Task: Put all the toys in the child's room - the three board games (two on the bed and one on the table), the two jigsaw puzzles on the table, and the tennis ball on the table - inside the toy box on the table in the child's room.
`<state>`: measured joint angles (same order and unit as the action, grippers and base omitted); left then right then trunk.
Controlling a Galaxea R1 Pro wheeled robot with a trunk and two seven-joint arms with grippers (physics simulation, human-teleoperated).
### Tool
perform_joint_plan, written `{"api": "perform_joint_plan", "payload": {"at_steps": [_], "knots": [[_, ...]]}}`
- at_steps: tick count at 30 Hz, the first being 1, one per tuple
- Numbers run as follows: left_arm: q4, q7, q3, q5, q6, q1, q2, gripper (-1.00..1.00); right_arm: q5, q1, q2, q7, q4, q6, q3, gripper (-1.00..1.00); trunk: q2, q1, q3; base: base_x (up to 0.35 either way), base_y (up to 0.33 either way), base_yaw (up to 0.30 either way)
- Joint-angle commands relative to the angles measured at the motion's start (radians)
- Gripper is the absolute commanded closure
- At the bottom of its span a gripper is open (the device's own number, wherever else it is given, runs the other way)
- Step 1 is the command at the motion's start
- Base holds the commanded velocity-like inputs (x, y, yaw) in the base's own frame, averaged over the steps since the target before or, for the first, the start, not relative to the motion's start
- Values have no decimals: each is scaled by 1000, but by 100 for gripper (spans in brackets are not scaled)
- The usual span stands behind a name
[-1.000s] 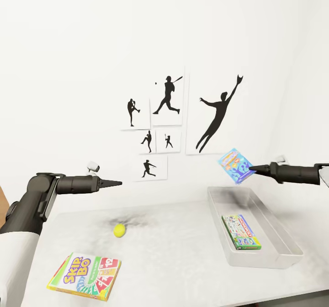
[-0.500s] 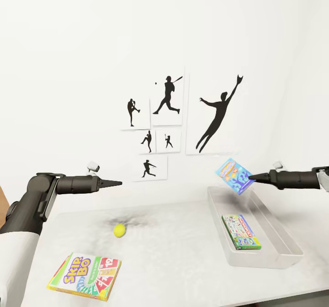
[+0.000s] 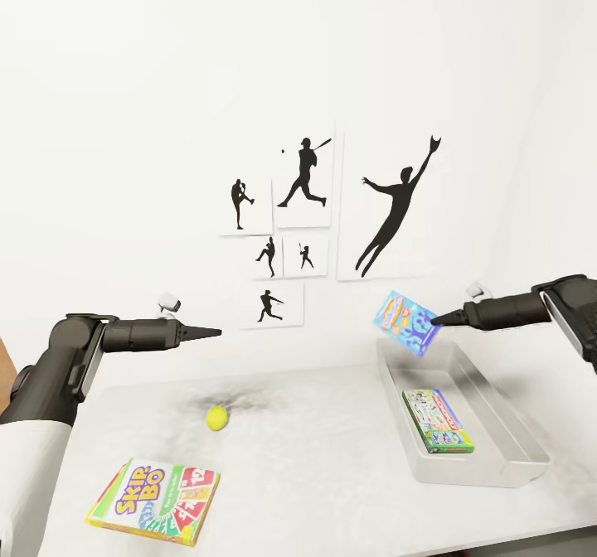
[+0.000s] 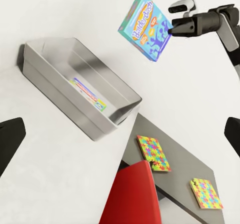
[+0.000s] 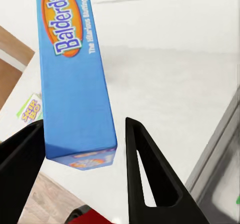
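My right gripper (image 3: 435, 320) is shut on the blue board game (image 3: 405, 322), holding it tilted in the air above the far left end of the grey toy box (image 3: 489, 424). In the right wrist view that blue Balderdash box (image 5: 75, 79) stands between my fingers (image 5: 150, 179). A green-edged board game (image 3: 438, 421) lies flat inside the toy box. On the table (image 3: 323, 449) rest the tennis ball (image 3: 216, 418) and the SKIP-BO board game (image 3: 154, 491). My left gripper (image 3: 217, 333) hovers open above the ball. Two jigsaw puzzles (image 4: 153, 153) (image 4: 206, 194) lie on the dark lower section.
A white wall with baseball silhouette prints (image 3: 303, 209) rises right behind the table. A red chair back (image 4: 131, 196) stands by the table's lower end. The toy box (image 4: 60, 79) has open floor around the game in it.
My right arm has swung slightly left with the blue board game, still over the toy box's far end. The left arm has not moved.
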<state>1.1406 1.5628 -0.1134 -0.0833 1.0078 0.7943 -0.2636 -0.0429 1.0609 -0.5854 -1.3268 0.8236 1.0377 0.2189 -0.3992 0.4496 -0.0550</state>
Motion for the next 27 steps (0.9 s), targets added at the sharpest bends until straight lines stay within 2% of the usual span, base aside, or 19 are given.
{"api": "perform_joint_plan", "payload": {"at_steps": [1, 9, 14, 16, 20, 23, 26, 27], "knots": [[1, 8, -1, -9, 10, 0, 0, -100, 1, 9, -1, -2, -1, -3, 3, 100, -1, 0, 1, 0, 0, 0], [1, 8, -2, -9, 9, 0, 0, -100, 17, 68, 3, -1, -93, -66, 3, 100, -1, 0, 1, 0, 0, 0], [1, 8, -1, -9, 8, 0, 0, -100, 97, 87, 5, 0, -123, -105, 2, 100, -1, 0, 1, 0, 0, 0], [1, 8, -1, -9, 9, 0, 0, -100, 105, 95, 5, -1, -141, -109, 2, 100, -1, 0, 1, 0, 0, 0], [3, 8, -2, -7, 12, 0, 0, -100, 120, 156, 11, -16, -245, -167, 2, 100, -1, 0, 1, 0, 0, 0], [24, 8, -2, -3, 19, 0, 1, -100, 133, 203, 27, -58, -332, -204, 3, 100, -1, 0, 1, 0, 0, 0], [66, 8, -2, 0, 28, 0, 1, -100, 174, 235, 43, -83, -361, -213, 3, 100, -1, 0, 1, 0, 0, 0], [83, 8, -2, 1, 31, 0, 1, -100, 203, 244, 51, -99, -369, -216, 3, 100, -1, 0, 1, 0, 0, 0]]}}
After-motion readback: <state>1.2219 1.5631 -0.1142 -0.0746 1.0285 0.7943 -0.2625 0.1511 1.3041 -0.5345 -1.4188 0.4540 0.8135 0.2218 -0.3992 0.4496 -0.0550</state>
